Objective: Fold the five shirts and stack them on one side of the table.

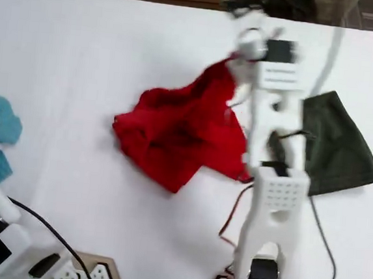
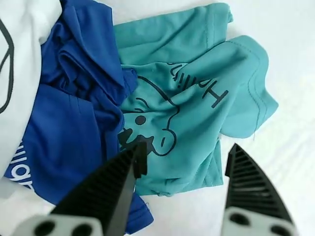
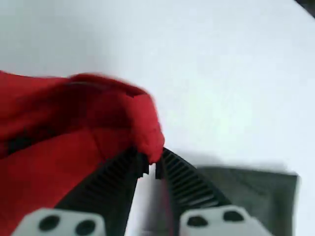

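Status: roughly one of five done, by my read. The white bench [image 1: 82, 58] carries everything. Biggest item in play is the crumpled red cotton shirt [image 1: 180, 132], mid-bench, bunched, no clean fold lines, one corner lifted toward the far edge. Just beside it, on the robot's right side, lies a dark green shirt [image 1: 336, 143]: flat, compact, roughly rectangular. It looks folded, and I'd take it as the start of the stack. On the opposite side of the bench is an unfolded heap of three: a rumpled teal printed shirt [image 2: 197, 98], a royal blue shirt [image 2: 74, 123] touching it (can't tell which overlaps which), and a white shirt with dark print [image 2: 19, 49] at the heap's edge. None of these shows a fold. Right pincer [image 3: 151, 169] is clenched, grasping a raised edge of the red shirt, with the dark green one near it. Left pincer [image 2: 187, 152] is released, jaws spread, hanging above the teal shirt and touching nothing as far as I can tell. Left to do: finish red, put it on green, then teal, blue, white. That makes four folds and four stackings.
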You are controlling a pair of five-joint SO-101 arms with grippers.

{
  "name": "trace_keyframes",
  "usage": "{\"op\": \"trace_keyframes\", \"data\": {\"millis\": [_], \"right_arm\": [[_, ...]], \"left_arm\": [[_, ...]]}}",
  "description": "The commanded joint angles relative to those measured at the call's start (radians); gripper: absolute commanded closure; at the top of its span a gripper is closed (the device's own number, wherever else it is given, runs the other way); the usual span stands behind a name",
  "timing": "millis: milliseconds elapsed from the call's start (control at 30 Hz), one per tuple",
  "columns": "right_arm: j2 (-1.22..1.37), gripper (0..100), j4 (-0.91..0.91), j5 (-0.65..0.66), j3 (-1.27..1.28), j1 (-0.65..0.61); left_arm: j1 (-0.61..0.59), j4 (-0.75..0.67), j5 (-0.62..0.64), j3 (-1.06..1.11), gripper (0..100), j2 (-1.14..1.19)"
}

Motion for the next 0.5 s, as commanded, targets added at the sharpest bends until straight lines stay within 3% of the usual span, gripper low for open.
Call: {"op": "trace_keyframes", "data": {"millis": [0, 100, 267, 467], "right_arm": [[-0.012, 97.5, 0.036, 0.0, -0.104, 0.102], [-0.012, 97.4, 0.087, 0.0, -0.17, 0.11], [-0.012, 95.4, 0.13, 0.0, -0.308, -0.005], [-0.004, 75.2, 0.13, -0.002, -0.348, -0.196]], "left_arm": [[0.037, 0.017, -0.003, -0.007, 72, -0.006], [0.071, 0.044, -0.002, -0.01, 72, -0.006], [0.098, 0.055, 0.0, -0.005, 72, -0.005], [0.026, 0.054, -0.005, -0.008, 72, -0.006]]}}
